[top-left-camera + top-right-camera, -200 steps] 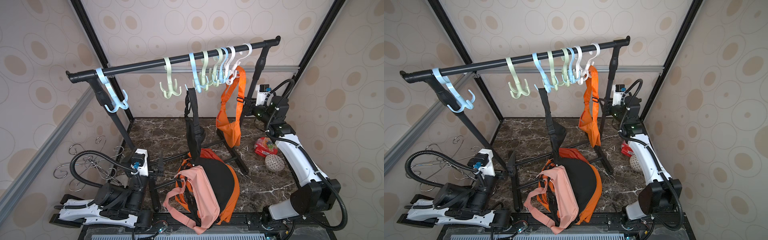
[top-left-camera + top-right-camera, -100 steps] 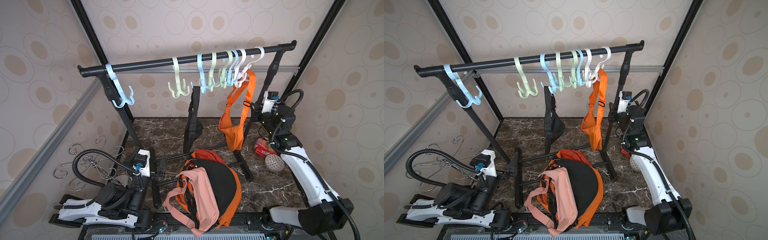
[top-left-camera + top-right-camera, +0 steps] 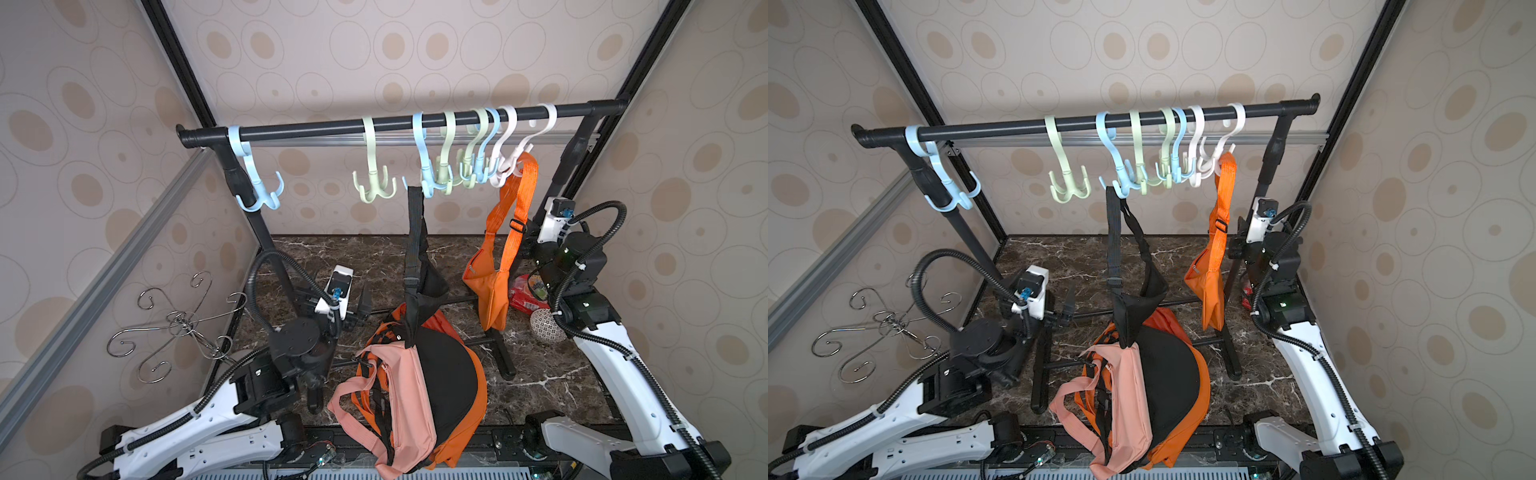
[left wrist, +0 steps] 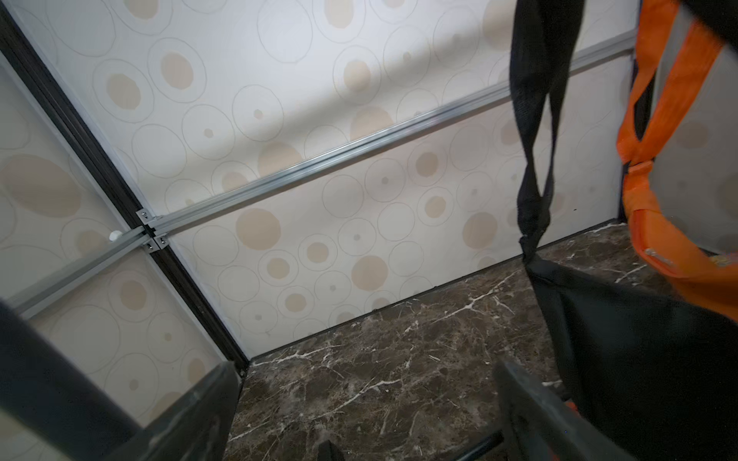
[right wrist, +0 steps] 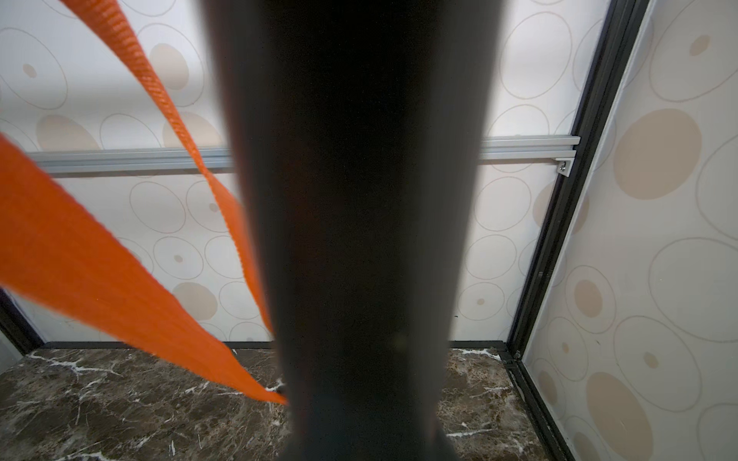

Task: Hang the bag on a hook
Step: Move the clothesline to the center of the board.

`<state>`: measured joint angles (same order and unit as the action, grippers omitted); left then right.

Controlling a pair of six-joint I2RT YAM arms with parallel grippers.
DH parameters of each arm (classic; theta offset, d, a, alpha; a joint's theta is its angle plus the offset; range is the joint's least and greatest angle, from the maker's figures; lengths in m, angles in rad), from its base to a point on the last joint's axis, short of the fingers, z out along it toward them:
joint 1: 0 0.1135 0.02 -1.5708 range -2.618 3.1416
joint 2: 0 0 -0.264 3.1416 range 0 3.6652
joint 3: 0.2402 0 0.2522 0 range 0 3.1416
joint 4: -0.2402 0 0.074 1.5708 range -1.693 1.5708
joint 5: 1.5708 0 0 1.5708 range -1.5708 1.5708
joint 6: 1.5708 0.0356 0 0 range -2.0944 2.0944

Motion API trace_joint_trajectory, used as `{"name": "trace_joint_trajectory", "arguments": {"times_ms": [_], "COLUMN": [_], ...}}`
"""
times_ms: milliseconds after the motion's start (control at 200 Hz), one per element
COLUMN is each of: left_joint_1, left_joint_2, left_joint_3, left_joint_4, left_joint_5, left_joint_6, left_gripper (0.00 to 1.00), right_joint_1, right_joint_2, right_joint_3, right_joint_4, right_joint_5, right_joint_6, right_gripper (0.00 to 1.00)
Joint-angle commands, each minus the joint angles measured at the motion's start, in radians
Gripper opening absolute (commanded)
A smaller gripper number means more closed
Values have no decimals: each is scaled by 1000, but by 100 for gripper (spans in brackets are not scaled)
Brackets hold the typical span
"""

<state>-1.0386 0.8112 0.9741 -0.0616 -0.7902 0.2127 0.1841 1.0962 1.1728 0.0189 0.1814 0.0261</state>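
**Rack shifted sideways; both bags stayed hooked**

Within the last second the rail (image 3: 316, 129) had slid toward the right arm's side. The orange sling bag (image 3: 492, 291) still hung by its strap from the white hook (image 3: 509, 166) at that end of the rail, and the black bag (image 3: 428, 282) from the blue hook (image 3: 428, 183) mid-rail. The left end effector (image 4: 359, 419) sat spread open below the rail, empty. The right end effector (image 3: 1237, 249) crowded the rail's post (image 5: 359, 199), and its grip could not be read. The hang looked secure.

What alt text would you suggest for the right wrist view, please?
A blurred dark rack post fills the middle of the view, very close to the camera. An orange bag strap slants beside it, with the spotted wall and dark marble floor behind.
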Motion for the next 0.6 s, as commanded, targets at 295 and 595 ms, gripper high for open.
{"name": "trace_joint_trajectory", "arguments": {"times_ms": [295,595], "left_joint_1": [229,192], "left_joint_2": [1,-68], "left_joint_3": [-53,-38], "left_joint_4": [-6,-196], "left_joint_5": [221,-129], "left_joint_6": [-350,-339], "left_gripper": [100,100], "right_joint_1": [-8,-8], "right_joint_2": [44,49], "right_joint_3": [13,1], "right_joint_4": [-96,-113], "right_joint_5": [130,245], "right_joint_6": [96,103], "right_gripper": [0,0]}}
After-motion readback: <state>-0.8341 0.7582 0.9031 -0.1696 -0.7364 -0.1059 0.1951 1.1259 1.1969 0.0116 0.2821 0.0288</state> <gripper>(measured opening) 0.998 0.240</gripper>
